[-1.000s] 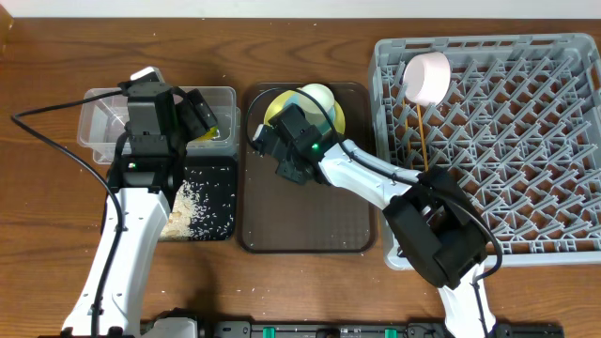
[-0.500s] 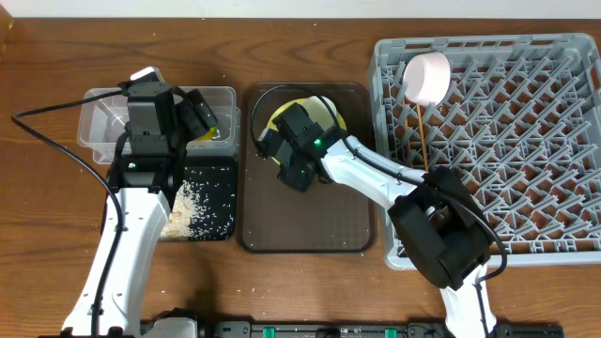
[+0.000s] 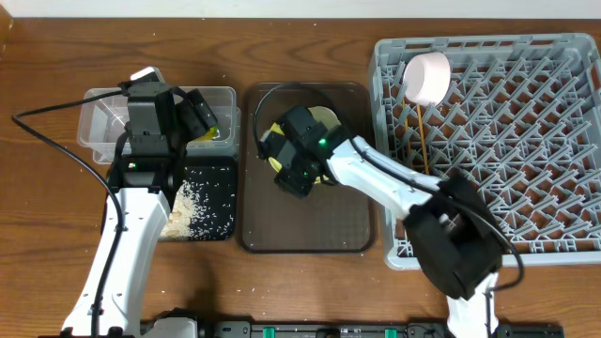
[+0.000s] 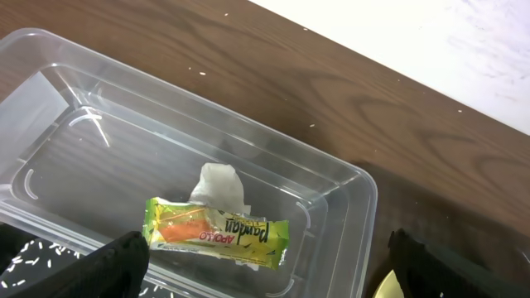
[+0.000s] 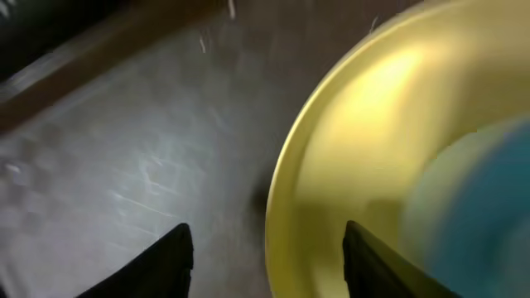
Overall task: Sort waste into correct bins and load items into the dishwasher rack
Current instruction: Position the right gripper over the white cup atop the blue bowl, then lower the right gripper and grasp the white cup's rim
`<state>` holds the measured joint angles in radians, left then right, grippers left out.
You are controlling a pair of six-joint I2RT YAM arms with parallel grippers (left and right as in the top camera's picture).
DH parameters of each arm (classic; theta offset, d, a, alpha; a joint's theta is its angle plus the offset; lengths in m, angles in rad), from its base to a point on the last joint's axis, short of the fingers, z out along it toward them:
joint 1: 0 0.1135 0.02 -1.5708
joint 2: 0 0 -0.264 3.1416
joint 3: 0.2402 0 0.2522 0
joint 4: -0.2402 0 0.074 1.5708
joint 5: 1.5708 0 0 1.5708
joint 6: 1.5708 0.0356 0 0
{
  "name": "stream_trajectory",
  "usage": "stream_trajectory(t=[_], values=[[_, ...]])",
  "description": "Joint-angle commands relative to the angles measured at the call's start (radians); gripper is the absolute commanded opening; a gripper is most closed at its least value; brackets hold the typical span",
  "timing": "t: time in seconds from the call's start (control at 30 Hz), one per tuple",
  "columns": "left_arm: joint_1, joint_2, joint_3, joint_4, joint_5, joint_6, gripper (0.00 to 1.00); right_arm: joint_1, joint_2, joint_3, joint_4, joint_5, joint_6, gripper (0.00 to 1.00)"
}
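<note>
Low in the overhead view, a glossy black tray point(image 3: 223, 225) on the wooden bench point(image 3: 56, 207) holds loose rice point(image 3: 188, 208). Beside it, on a brown tray point(image 3: 305, 221), the right hand point(image 5: 267, 240) is open, its fingers apart over the rim of a smooth yellow-green plate point(image 5: 364, 141) carrying a blue bowl point(image 5: 480, 215). Higher up, the left hand point(image 4: 265, 248) gapes wide over a clear tub point(image 4: 331, 178) containing a crumpled tissue point(image 4: 219, 186) and a wrapper point(image 4: 219, 233). The lattice rack point(image 3: 526, 141) holds a pinkish bowl point(image 3: 425, 78) and chopsticks point(image 3: 422, 136).
</note>
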<state>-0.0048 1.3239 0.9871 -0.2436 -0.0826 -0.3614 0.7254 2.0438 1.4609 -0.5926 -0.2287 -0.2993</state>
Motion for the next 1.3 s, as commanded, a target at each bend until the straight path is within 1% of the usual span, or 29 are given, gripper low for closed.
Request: stream_trajectory(t=[0.0,0.13,0.27,0.4,0.67,0.93,1.07,1.27], values=[[0.002,-0.004,0.018,-0.002,-0.012,0.010,0.95,-0.002,-0.103,-0.001,0.031,-0.011,0.007,0.58],[0.002,-0.004,0.018,-0.002,-0.012,0.010,0.95,-0.013,-0.169,-0.001,0.069,0.016,0.007,0.53],[0.002,-0.004,0.018,-0.002,-0.012,0.010,0.95,-0.036,-0.215,-0.001,0.097,0.082,0.007,0.43],[0.002,-0.004,0.018,-0.002,-0.012,0.010,0.95,-0.069,-0.224,-0.001,0.098,0.121,0.007,0.38],[0.002,-0.004,0.018,-0.002,-0.012,0.010,0.95,-0.153,-0.222,-0.001,0.077,0.119,0.007,0.35],[0.002,-0.004,0.018,-0.002,-0.012,0.010,0.95,-0.164,-0.209,-0.002,0.031,0.119,0.007,0.33],[0.002,-0.004,0.018,-0.002,-0.012,0.010,0.95,-0.157,-0.197,-0.003,0.020,0.116,0.007,0.22],[0.002,-0.004,0.018,-0.002,-0.012,0.010,0.95,-0.153,-0.196,-0.003,0.018,0.100,0.007,0.23]])
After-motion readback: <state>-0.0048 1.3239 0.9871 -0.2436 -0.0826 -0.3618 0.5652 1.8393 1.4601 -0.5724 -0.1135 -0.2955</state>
